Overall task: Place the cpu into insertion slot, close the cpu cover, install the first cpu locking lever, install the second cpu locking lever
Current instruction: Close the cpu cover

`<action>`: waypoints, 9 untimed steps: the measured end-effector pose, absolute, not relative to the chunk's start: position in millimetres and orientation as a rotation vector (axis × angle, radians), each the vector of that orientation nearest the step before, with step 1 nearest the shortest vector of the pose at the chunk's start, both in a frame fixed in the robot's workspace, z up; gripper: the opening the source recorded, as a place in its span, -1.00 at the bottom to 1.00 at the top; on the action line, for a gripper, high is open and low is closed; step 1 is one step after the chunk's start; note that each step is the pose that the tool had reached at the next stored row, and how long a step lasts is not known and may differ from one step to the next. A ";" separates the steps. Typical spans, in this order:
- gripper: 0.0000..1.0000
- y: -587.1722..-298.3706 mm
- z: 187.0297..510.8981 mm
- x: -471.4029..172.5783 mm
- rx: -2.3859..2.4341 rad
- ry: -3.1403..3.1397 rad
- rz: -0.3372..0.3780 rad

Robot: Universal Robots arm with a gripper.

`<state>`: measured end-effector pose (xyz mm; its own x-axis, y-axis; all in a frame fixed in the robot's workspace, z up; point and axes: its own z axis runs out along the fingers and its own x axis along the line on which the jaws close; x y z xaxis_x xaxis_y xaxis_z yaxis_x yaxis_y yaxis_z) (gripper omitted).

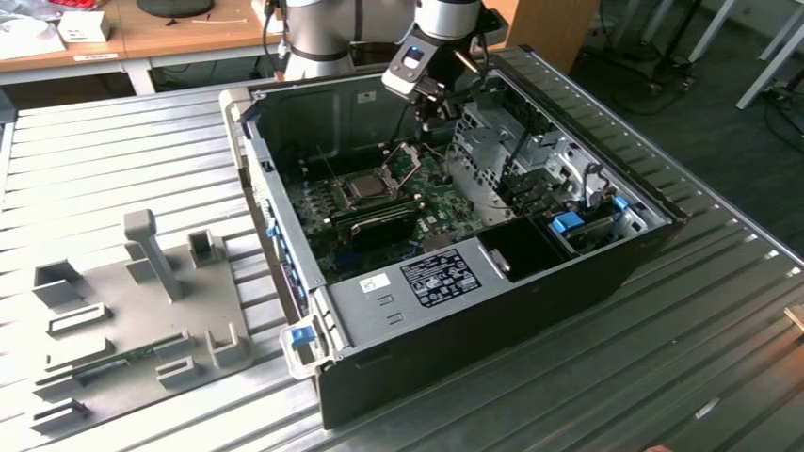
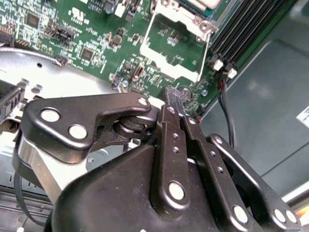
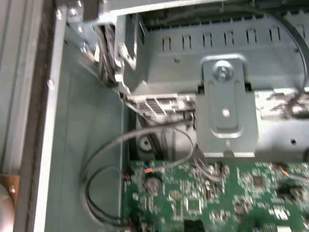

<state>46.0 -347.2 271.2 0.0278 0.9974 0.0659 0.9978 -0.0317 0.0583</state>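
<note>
Hovering just beside the raised cpu cover [image 2: 147,47]: closed pincer [image 2: 175,96].

Item 1: we record a small flat square silvery-topped cpu [image 1: 369,187], lying flat inside the square metal-rimmed insertion slot [image 1: 348,200] on the green circuit board [image 1: 434,217].

Item 2: we record a thin silvery square-windowed cpu cover [image 1: 405,161], hinged open and tilted up beside the slot; in the second wrist view [image 2: 181,17] board shows through its window.

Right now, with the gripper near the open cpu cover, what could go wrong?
The cpu cover stands open close to the gripper; a skewed push could bend the thin frame. Small parts on the green board lie just beyond it and might be scraped. The black cable nearby could snag.
</note>
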 end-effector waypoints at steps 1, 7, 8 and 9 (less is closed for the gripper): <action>-0.79 -347.2 271.0 47.7 -2.249 -2.183 -0.138; -0.79 -347.2 271.1 48.5 -2.249 -2.183 -0.138; -0.79 -347.3 271.0 48.5 -2.249 -2.183 -0.138; -0.79 -347.2 270.4 48.5 -2.249 -2.183 -0.138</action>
